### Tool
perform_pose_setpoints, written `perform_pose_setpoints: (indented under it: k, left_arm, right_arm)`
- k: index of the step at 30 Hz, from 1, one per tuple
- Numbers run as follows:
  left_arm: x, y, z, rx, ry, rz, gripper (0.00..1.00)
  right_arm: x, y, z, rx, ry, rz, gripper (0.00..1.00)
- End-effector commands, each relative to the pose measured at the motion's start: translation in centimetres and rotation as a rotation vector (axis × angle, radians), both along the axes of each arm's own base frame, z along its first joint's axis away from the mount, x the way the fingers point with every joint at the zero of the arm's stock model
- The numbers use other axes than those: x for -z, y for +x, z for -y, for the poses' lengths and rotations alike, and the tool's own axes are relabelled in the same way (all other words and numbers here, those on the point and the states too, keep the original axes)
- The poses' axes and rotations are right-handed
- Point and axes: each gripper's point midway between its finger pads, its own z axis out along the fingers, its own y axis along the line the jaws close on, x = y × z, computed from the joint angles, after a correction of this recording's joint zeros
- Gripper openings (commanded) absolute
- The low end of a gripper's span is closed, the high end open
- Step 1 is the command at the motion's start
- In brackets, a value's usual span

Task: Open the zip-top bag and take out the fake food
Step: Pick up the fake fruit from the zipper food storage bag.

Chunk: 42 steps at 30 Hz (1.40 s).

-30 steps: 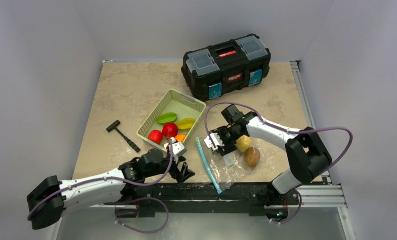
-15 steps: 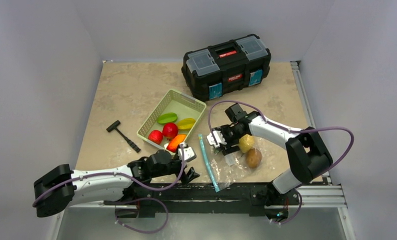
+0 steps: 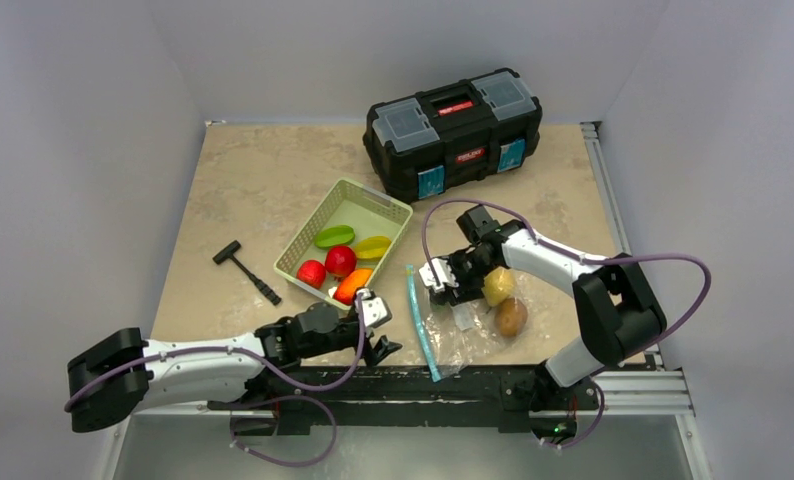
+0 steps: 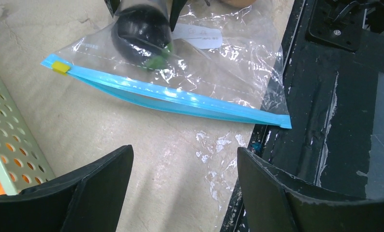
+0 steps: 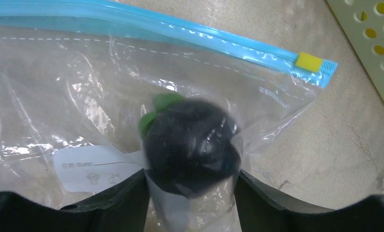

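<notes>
Zip-top bag flat on beige marbled tbl; grey walls.

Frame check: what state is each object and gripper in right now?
zip-top bag: lying flat on table, not yet empty
dark fruit: in bag, clamped by right gripper
right gripper: shut on dark fruit
left gripper: open, empty
toolbox: closed
green basket: holding five fake foods
hammer: lying flat on table
</notes>
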Motion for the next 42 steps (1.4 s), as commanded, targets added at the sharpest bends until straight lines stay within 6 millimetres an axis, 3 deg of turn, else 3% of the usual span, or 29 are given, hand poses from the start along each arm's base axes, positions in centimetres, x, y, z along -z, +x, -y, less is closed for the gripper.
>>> perform_pose_setpoints:
  k: [1,10,18,21,33,42]
  left_arm:
    - [-1.2,0.3,0.8,0.019,-0.042,0.085,0.77]
    - [-0.5,0.7,1.3,0.016,-0.009,0.123,0.72]
    - [1.0,1.6,2.4,-0.003,0.052,0.125,0.6]
    - [1.0,2.0,3.0,-0.006,0.052,0.147,0.59]
    - [-0.2,3.4,6.1,-0.019,0.002,0.22,0.64]
    - [0.8,4.9,7.1,-0.083,0.003,0.239,0.71]
  right_arm:
    - [-0.3,-0.9,-0.1,-0.014,0.01,-0.047,0.41]
    - [-0.5,-1.3,-0.6,-0.024,0.035,-0.077,0.2]
    - [-0.9,-1.5,-1.0,-0.029,0.058,-0.086,0.2]
    - [-1.1,-1.6,-1.2,-0.032,0.07,-0.094,0.21]
    - [-1.7,-2.1,-1.6,-0.045,0.103,-0.124,0.22]
    - [-2.1,-2.9,-2.3,-0.064,0.14,-0.174,0.21]
